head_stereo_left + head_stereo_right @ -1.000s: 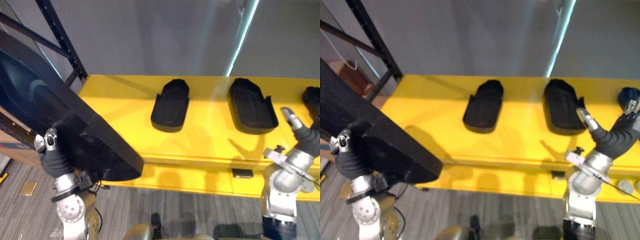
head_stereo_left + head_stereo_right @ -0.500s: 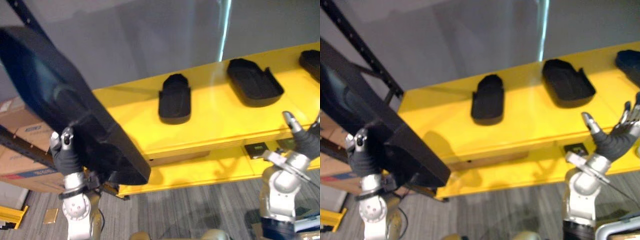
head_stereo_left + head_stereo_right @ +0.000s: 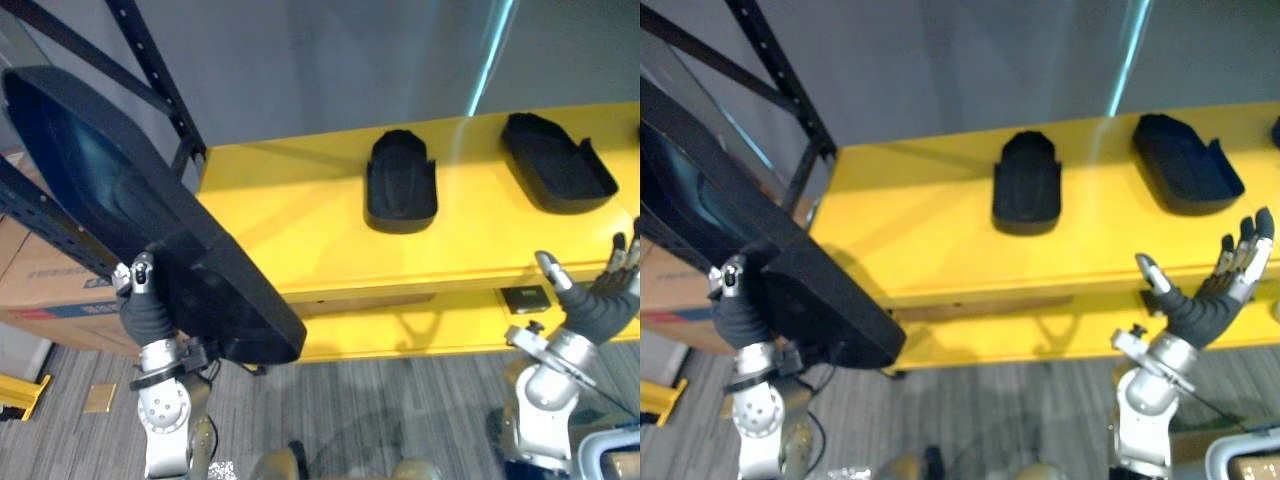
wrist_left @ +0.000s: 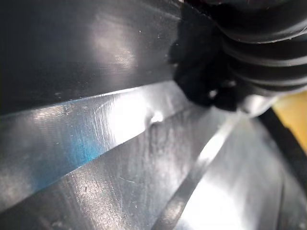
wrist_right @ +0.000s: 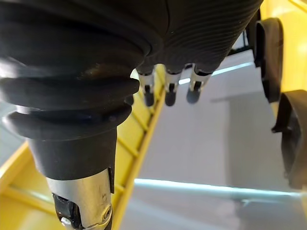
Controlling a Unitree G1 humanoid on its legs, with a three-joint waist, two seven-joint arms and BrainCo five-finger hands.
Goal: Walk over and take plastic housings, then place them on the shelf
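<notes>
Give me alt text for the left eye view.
A large black plastic housing, tilted, is held in the left robot hand by the left end of a yellow metal shelf. Two smaller black plastic housings lie on the shelf; the right robot hand is open and empty.

A large black plastic housing (image 3: 130,220), glossy and dished, is held tilted at the left hand (image 3: 143,305), its lower end seen before the left front corner of the yellow shelf (image 3: 300,230). A smaller black housing (image 3: 401,182) is laid hollow side up at mid-shelf, and a second small housing (image 3: 556,163) is laid to its right, well apart.
</notes>
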